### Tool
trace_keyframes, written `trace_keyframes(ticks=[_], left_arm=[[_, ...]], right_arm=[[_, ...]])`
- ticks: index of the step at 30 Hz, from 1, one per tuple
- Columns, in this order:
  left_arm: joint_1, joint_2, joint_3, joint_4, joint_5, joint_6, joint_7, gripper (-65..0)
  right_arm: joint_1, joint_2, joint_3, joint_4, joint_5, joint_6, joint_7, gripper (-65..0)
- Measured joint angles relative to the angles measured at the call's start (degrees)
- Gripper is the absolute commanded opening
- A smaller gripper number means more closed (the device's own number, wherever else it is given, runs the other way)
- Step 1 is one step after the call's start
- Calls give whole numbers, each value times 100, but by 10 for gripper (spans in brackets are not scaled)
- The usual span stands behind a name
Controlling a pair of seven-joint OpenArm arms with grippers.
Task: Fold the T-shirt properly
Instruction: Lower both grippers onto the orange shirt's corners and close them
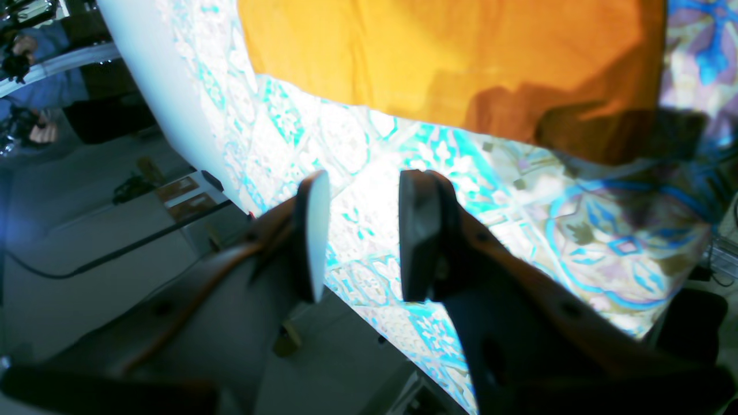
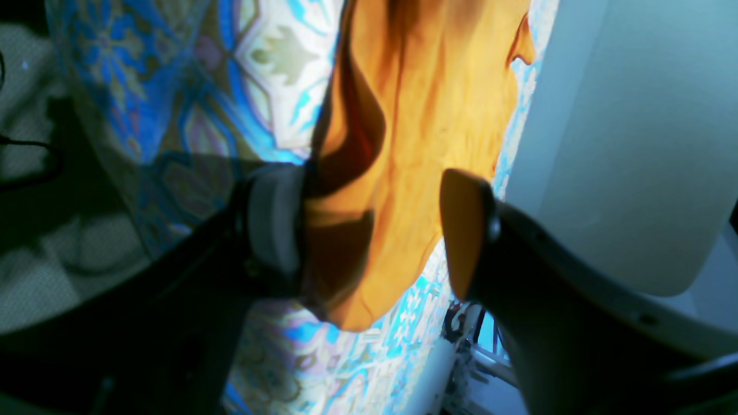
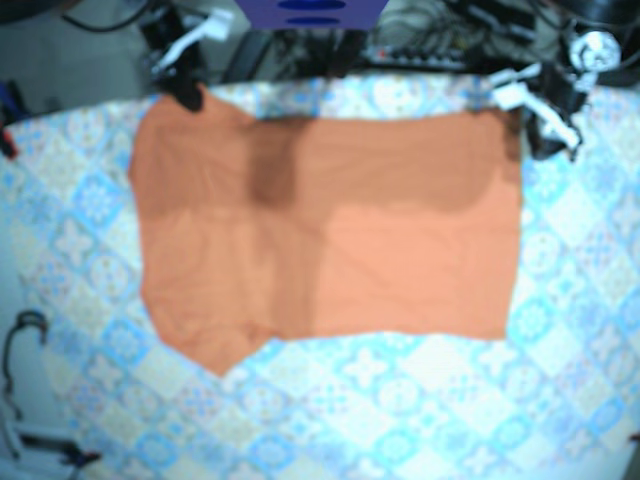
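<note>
The orange T-shirt lies spread and partly folded on the patterned tablecloth. My right gripper sits at the shirt's far-left corner. In the right wrist view that gripper is open, and a corner of the shirt lies between its fingers, against the left pad. My left gripper hovers by the far-right corner. Seen from the left wrist, it is open over bare tablecloth, with the shirt's edge a little ahead of the fingertips.
Cables and gear crowd the far table edge in the base view. A dark cable loop lies off the cloth at the left. A white panel borders the cloth beside the right gripper, and the floor shows past the left one.
</note>
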Motion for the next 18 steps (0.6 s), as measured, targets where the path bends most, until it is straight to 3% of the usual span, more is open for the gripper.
trace_keyframes(ticks=[4, 18], left_arm=[[-2, -2, 0, 0, 0, 2, 4, -450], [-98, 0, 22, 0, 0, 2, 262, -450]], right_arm=[[-31, 144, 9, -2, 0, 2, -37, -300], [4, 184, 13, 0, 15, 4, 0, -300]])
